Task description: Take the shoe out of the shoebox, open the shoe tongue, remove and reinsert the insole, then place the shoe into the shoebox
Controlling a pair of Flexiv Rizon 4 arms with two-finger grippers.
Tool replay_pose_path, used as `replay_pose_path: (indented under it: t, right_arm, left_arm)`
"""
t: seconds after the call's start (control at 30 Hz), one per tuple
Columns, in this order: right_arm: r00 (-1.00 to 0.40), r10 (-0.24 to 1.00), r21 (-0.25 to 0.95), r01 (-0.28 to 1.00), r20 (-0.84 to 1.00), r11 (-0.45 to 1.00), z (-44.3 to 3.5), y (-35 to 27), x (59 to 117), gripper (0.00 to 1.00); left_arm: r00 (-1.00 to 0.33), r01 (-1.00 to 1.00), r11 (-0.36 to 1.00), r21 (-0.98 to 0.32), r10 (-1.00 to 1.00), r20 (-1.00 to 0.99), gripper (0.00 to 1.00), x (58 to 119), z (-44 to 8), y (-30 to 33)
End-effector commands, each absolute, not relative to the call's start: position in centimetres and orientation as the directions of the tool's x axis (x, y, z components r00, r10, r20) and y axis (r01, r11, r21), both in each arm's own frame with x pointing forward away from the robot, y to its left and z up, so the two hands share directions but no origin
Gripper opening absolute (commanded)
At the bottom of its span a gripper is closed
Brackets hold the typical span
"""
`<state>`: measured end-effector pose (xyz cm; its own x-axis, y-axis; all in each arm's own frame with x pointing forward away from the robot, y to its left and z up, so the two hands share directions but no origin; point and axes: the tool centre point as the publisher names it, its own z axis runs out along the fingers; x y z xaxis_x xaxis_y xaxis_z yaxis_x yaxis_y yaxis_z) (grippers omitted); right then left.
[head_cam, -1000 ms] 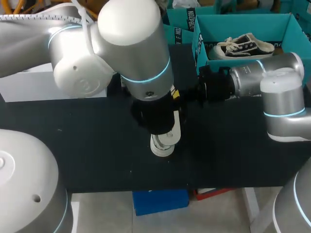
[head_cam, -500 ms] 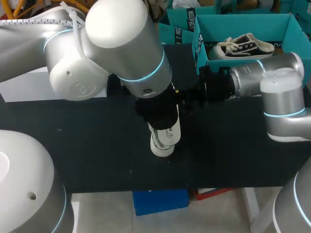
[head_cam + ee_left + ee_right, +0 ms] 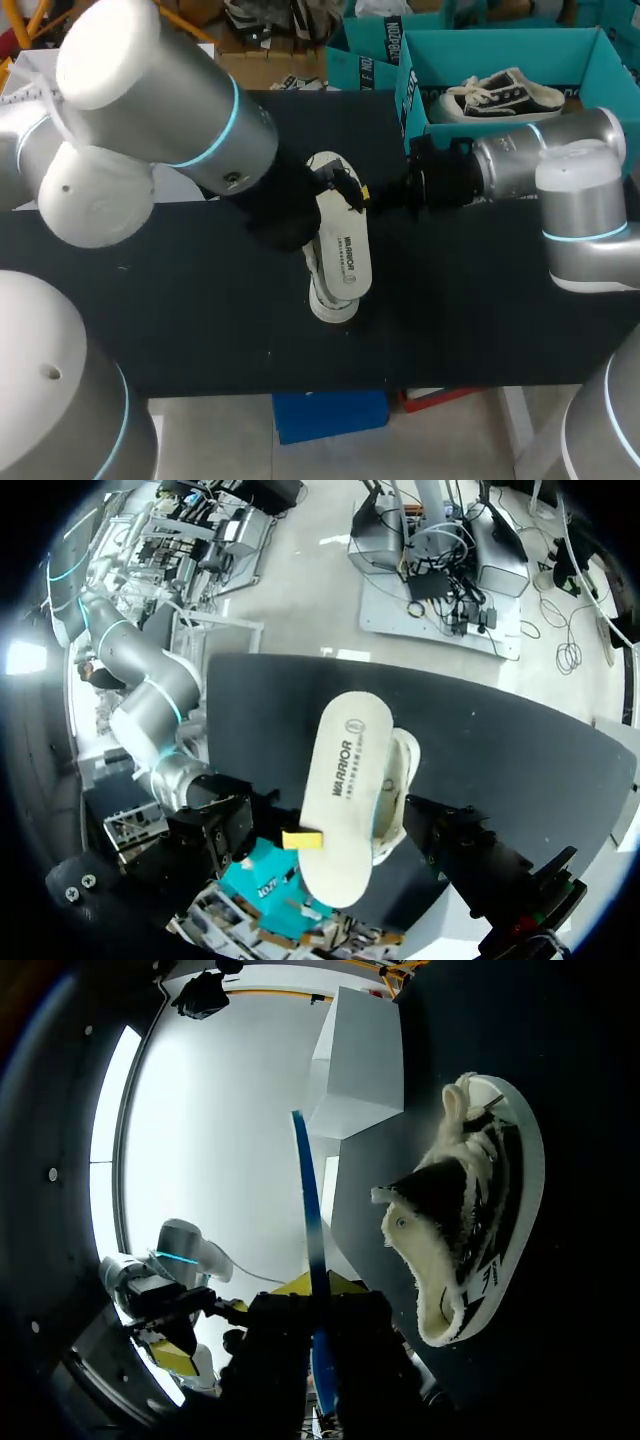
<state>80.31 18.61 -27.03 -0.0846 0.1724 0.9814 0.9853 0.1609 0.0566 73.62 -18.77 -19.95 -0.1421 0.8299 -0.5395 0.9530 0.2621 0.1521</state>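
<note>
The left arm (image 3: 150,110) is stretched in from the left across the black bench (image 3: 200,330), and its dark end effector (image 3: 322,186) is poised just beside the heel end of the insole; it is wide open. The right arm (image 3: 560,170) is laid level from the right, in front of the shoebox (image 3: 500,42). Its end effector (image 3: 312,1290) is closed on one end of the insole (image 3: 346,245), which is seen edge-on between the yellow tips in the right wrist view. The teal shoebox is set at the far right corner of the bench, and a second black-and-white shoe (image 3: 500,95) is held inside it. A white box (image 3: 360,1060) is placed at the far left. The shoe (image 3: 480,1220) is stood upright on its sole near the middle of the bench, under the insole, with its opening turned up. The white insole is carried above it, printed face up.
</note>
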Motion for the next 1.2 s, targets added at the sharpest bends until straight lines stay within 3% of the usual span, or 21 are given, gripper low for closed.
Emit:
replay_pose_path:
  t: [0.03, 0.37, 0.7, 1.2]
  right_arm:
    - [-0.084, 0.174, 0.056, 0.986, 0.981, 0.160, -27.0, 18.7, 80.3, 0.00]
    - [-0.084, 0.174, 0.056, 0.986, 0.981, 0.160, -27.0, 18.7, 80.3, 0.00]
    - [-0.084, 0.174, 0.056, 0.986, 0.981, 0.160, -27.0, 18.7, 80.3, 0.00]
    - [-0.084, 0.174, 0.056, 0.986, 0.981, 0.160, -27.0, 18.7, 80.3, 0.00]
  left_arm:
    - [-0.033, 0.942, 0.307, 0.136, 0.486, -0.873, 1.00, 73.5, -22.0, -14.4]
    - [0.053, 0.942, 0.303, 0.142, 0.282, -0.958, 1.00, 74.5, -23.1, -13.1]
    - [0.043, 0.947, 0.313, 0.075, 0.106, -0.993, 1.00, 76.0, -23.8, -11.8]
    - [0.083, 0.945, 0.307, 0.115, 0.115, -0.990, 1.00, 76.3, -23.3, -11.8]
